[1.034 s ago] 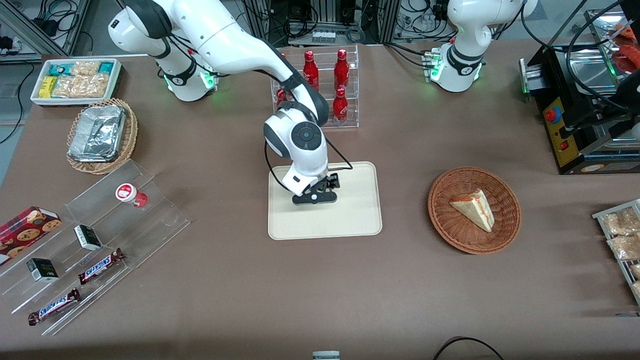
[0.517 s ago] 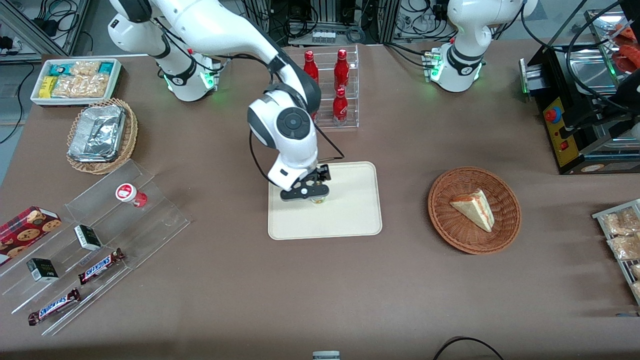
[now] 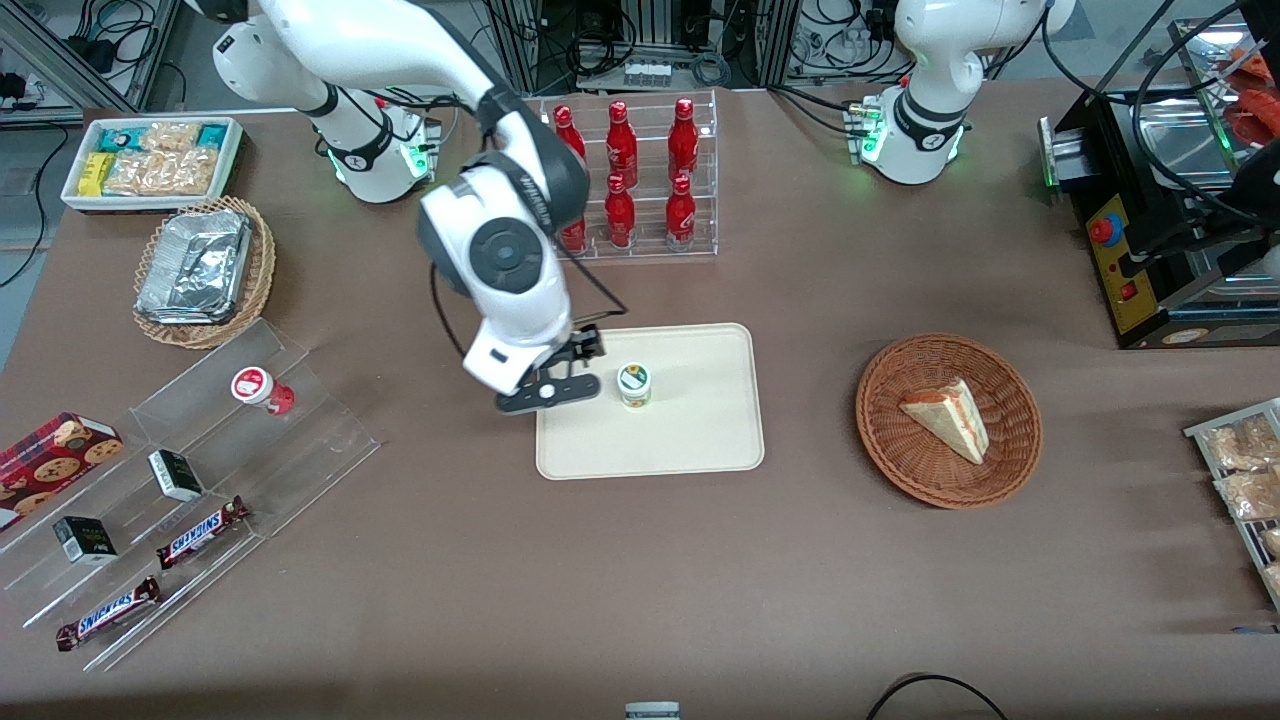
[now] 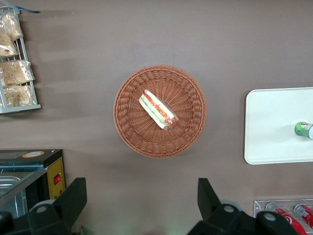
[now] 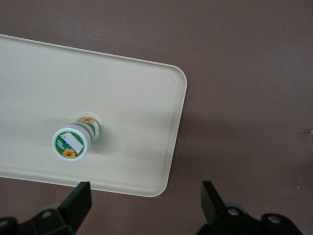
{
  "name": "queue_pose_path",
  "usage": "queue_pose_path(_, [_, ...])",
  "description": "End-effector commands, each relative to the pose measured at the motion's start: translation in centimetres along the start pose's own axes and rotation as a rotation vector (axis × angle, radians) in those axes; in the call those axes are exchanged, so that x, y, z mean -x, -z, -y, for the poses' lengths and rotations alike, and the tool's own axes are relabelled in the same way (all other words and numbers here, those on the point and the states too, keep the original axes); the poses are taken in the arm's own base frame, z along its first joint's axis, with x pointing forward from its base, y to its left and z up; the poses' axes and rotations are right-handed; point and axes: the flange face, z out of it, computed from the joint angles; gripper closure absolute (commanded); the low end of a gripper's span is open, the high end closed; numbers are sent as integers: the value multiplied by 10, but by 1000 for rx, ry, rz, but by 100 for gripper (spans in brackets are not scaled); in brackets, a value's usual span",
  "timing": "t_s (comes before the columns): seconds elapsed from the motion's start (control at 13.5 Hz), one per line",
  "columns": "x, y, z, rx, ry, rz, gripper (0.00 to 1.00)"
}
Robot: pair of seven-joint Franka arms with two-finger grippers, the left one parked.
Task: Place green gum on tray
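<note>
- Tabletop [image 3: 640,560]: flat matte brown sheet, wide bare stretch nearer the front camera than the tray.
- Tray [image 3: 700,430]: cream-beige plastic rectangle, smooth, rounded corners, low raised rim; seen also from the right wrist [image 5: 44,78] and the left wrist [image 4: 274,127]. Open brown surface around every edge.
- Wicker basket [image 3: 1005,440]: round, woven, reddish-brown, toward the parked arm's end of the tabletop, well apart from the tray; wedge-shaped sandwich [image 3: 947,417] inside.
- Clear acrylic stepped stand [image 3: 300,440]: toward the working arm's end; red-labelled gum bottle [image 3: 262,389] on an upper step, chocolate bars [image 3: 203,531] on lower steps.
- Clear rack of red bottles [image 3: 640,180]: farther from the front camera than the tray.
- End effector [image 3: 549,394]: black, raised over the tray edge toward the working arm's end, just beside the green gum and apart from it. Fingers [image 5: 78,201] spread wide, nothing between them.
- Green gum [image 3: 634,385]: small cylinder, white lid with round green-and-yellow label showing a white patch and a flower mark [image 5: 73,142], green base. Upright on the tray, free of any contact but the tray floor, close to the centre, slightly toward the working arm. Bare tray surface all around; partly cut off at the frame edge in the left wrist view [image 4: 304,130].
</note>
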Motion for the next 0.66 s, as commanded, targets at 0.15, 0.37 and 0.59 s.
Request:
queue_pose_path(0.15, [-12, 25, -75, -6, 56, 37, 0])
queue_pose_path(0.37, [-15, 50, -125, -27, 15, 9, 0])
queue_pose_path(0.59, [-17, 65, -191, -41, -93, 4, 0])
